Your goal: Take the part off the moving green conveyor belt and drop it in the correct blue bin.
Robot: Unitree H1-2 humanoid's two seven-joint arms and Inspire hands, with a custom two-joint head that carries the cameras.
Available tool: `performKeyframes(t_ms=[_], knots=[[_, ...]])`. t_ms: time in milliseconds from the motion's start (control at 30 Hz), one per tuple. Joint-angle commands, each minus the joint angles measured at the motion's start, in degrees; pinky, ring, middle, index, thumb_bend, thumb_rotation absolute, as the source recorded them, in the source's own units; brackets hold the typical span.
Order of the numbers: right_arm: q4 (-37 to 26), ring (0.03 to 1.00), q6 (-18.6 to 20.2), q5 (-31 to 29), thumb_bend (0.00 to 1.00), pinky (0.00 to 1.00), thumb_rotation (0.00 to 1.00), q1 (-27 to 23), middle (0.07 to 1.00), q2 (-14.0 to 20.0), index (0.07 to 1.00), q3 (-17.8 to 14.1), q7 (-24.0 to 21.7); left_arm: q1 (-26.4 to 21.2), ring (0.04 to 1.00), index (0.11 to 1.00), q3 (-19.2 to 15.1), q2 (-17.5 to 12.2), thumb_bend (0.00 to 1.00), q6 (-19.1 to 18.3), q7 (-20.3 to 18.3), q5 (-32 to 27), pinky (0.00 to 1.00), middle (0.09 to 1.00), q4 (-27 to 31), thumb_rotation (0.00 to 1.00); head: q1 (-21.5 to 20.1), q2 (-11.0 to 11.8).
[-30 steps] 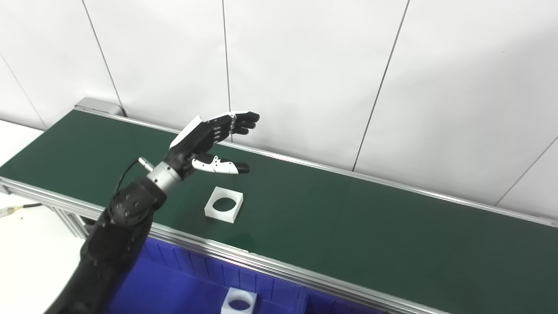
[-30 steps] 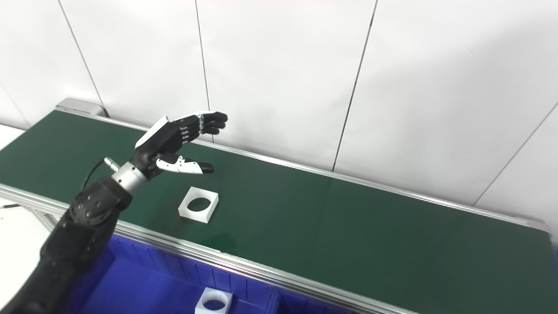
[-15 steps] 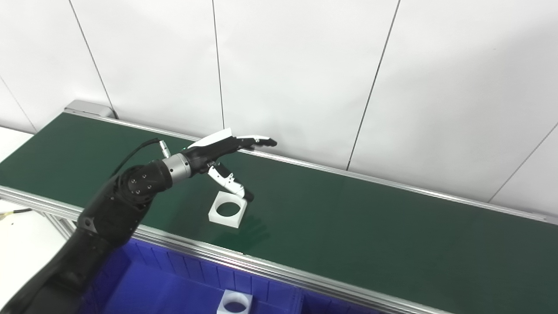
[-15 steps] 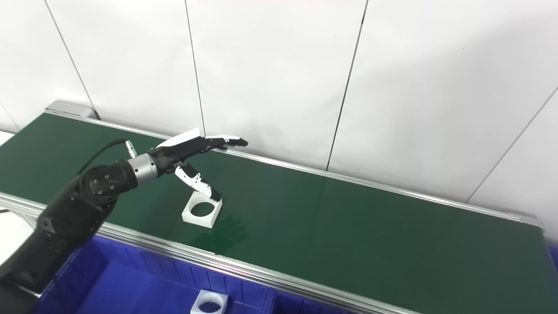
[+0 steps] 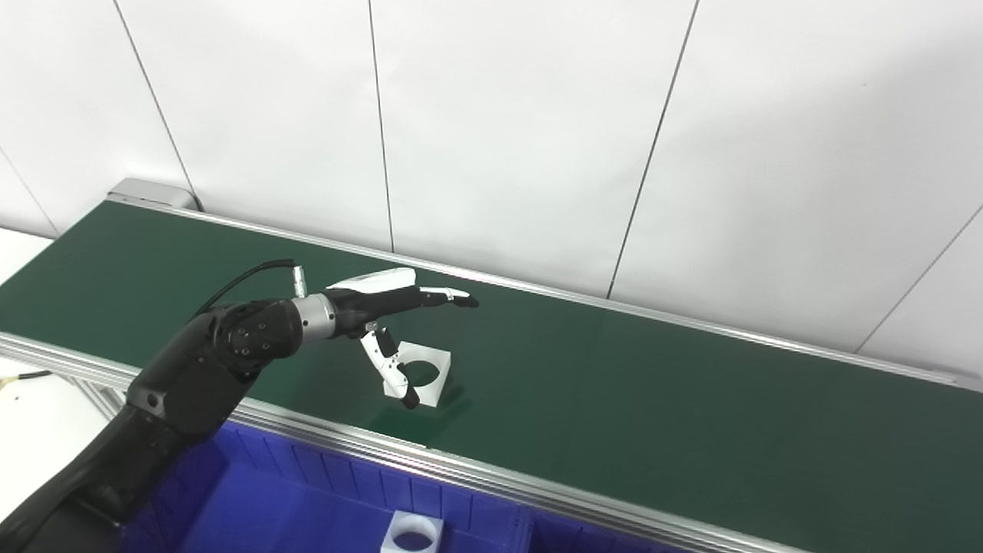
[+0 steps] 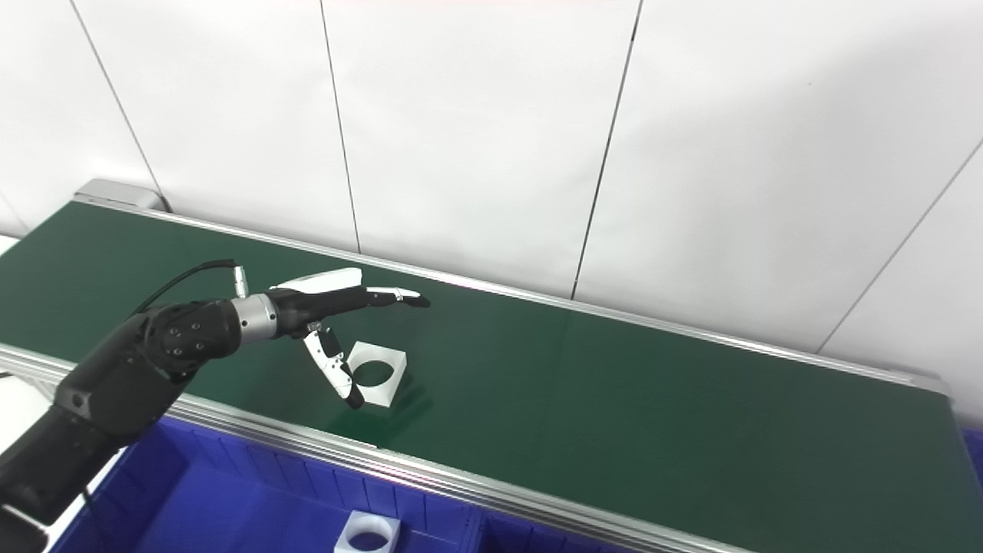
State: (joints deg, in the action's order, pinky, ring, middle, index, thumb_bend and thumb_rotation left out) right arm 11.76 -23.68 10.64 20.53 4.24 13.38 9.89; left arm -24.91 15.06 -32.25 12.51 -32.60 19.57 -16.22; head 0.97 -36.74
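A white square part (image 5: 425,374) with a round hole lies on the green conveyor belt (image 5: 614,384), near its front rail. My left hand (image 5: 384,296) hovers just over the part, open and palm down, fingers stretched out flat above it. Its thumb (image 5: 392,372) hangs down in front of the part's left edge; whether it touches is unclear. Below the belt sits a blue bin (image 5: 307,507) with a similar white holed part (image 5: 413,534) inside. My right hand is out of sight.
An aluminium rail (image 5: 461,465) runs along the belt's front edge between belt and bin. A white panelled wall (image 5: 537,138) stands right behind the belt. A white surface with a cable (image 5: 23,376) lies at the far left.
My left hand turned palm down, dropped lower and reached right over the part, thumb now hanging at the part's near side. The part rode right along the belt. The camera shifted slightly.
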Motion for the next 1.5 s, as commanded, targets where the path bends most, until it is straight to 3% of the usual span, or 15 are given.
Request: performKeyframes(t_ms=[0, 133, 433, 633, 833, 1033, 1200, 1467], knots=[[-1.00, 0.741, -3.18, 0.19, 0.63, 0.65, 0.00, 0.17, 0.822, -0.06, 0.872, 0.18, 0.04, -0.92, 0.964, 0.944, -0.29, -0.34, 0.94, 1.40, 2.41, 1.08, 1.00, 0.949, 0.87, 0.16, 0.00, -0.11], [-1.18, 0.740, -3.16, 0.74, 0.63, 0.65, 0.00, 0.26, 0.823, -0.04, 0.874, 0.23, 0.09, 0.36, 0.968, 0.938, -0.33, 1.05, 0.95, 3.48, 5.37, 2.45, 1.00, 0.948, 0.25, 0.13, 0.07, -0.10], [-1.63, 0.739, -3.21, 0.76, 0.64, 0.65, 0.00, 0.41, 0.821, -0.19, 0.871, 0.06, -0.35, 1.02, 1.000, 0.932, 0.34, 4.47, 0.99, 13.70, 18.50, 9.12, 1.00, 0.992, -7.62, 0.08, -0.15, -0.25], [-1.78, 0.741, -3.22, 1.01, 0.64, 0.65, 0.00, 0.47, 0.823, -0.29, 0.874, 0.03, -0.32, 1.16, 1.000, 0.905, 1.30, 7.06, 0.98, 14.22, 21.40, 8.97, 1.00, 0.969, -9.74, 0.14, -0.23, -0.23], [-1.86, 0.741, -3.22, 1.75, 0.63, 0.65, 0.00, 0.48, 0.824, -0.46, 0.874, 0.11, 0.09, 0.49, 1.000, 0.884, 4.19, 8.50, 1.00, 14.40, 27.13, 9.88, 1.00, 0.956, -11.50, 0.14, -0.71, -0.19], [-1.96, 0.742, -3.15, 1.62, 0.64, 0.65, 0.00, 0.72, 0.822, -1.06, 0.875, -0.27, -0.04, -1.10, 1.000, 0.868, 6.19, 10.08, 1.00, 14.36, 29.36, 11.60, 1.00, 0.945, -14.58, 0.13, -1.48, -0.37], [-1.81, 0.741, -3.21, 1.77, 0.64, 0.65, 0.00, 0.64, 0.820, -1.41, 0.875, -0.26, 0.03, -2.64, 1.000, 0.856, 7.11, 11.25, 1.00, 14.01, 28.78, 13.44, 1.00, 0.930, -16.83, 0.12, -2.11, -0.52], [-2.22, 0.743, -3.14, 2.15, 0.64, 0.65, 0.00, 0.93, 0.822, -1.91, 0.876, -0.67, 0.13, -5.39, 1.000, 0.834, 8.25, 12.99, 0.99, 13.07, 29.28, 16.69, 1.00, 0.902, -20.79, 0.03, -2.82, -0.60]])
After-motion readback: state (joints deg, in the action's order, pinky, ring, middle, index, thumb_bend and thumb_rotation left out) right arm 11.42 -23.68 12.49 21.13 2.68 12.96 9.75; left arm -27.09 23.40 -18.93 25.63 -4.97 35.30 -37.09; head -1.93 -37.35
